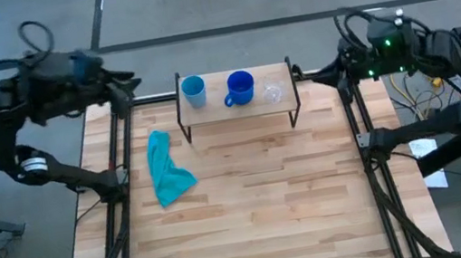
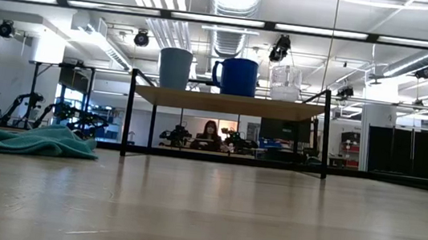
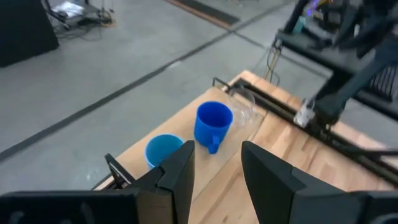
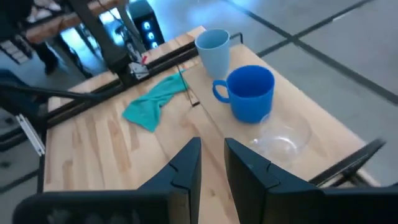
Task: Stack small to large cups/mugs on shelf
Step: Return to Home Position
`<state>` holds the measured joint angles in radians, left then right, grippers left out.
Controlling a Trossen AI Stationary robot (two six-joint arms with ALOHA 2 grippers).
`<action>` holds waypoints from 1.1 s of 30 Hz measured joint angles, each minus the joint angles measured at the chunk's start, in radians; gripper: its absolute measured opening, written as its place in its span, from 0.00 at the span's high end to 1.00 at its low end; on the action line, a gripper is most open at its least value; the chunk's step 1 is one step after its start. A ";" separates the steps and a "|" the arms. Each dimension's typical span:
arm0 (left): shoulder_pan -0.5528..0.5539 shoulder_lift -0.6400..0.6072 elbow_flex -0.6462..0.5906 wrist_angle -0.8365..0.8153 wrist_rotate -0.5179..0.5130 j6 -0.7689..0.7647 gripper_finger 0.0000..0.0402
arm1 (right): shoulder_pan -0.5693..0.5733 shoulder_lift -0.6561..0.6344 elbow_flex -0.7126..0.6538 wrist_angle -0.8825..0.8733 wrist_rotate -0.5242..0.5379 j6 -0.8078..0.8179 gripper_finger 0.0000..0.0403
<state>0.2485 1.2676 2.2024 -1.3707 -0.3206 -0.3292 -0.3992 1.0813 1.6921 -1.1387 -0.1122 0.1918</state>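
Three vessels stand in a row on the low wooden shelf [image 1: 237, 111] at the table's far edge. The light-blue handleless cup [image 1: 193, 90] is on the left, the royal-blue mug [image 1: 241, 87] in the middle with its handle toward the light-blue cup, and the clear cup [image 1: 273, 92] on the right. Each rests upright on its base; the low view shows the cup [image 2: 175, 68], the mug [image 2: 237, 76] and the clear cup [image 2: 286, 83] on the shelf board [image 2: 228, 103]. My left gripper [image 3: 217, 155] hovers open beyond the table's far-left corner. My right gripper [image 4: 212, 149] hovers just right of the shelf, its fingers a narrow gap apart.
A crumpled teal cloth [image 1: 166, 171] lies on the butcher-block tabletop [image 1: 260, 207], in front of the shelf's left end. Black frame rails [image 1: 118, 173] run along both table sides. A person sits in the room far behind the shelf [image 2: 211, 132].
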 joint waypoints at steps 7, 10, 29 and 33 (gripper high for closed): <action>0.000 -0.101 -0.065 0.002 -0.078 -0.032 0.71 | 0.000 -0.269 -0.399 0.382 -0.109 0.090 0.84; 0.000 -0.150 -0.141 0.013 -0.114 -0.064 0.71 | 0.001 -0.355 -0.542 0.535 -0.215 0.121 0.84; 0.000 -0.717 -0.894 0.465 -0.116 -0.260 0.71 | 0.000 -0.714 -1.088 0.787 -0.260 0.322 0.84; 0.000 -0.863 -1.068 0.562 -0.113 -0.259 0.71 | 0.000 -0.794 -1.167 0.819 -0.260 0.333 0.84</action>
<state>0.2485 0.4047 1.1343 -0.8086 -0.4339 -0.5884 -0.3992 0.2873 0.5250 -0.3195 -0.3725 0.5243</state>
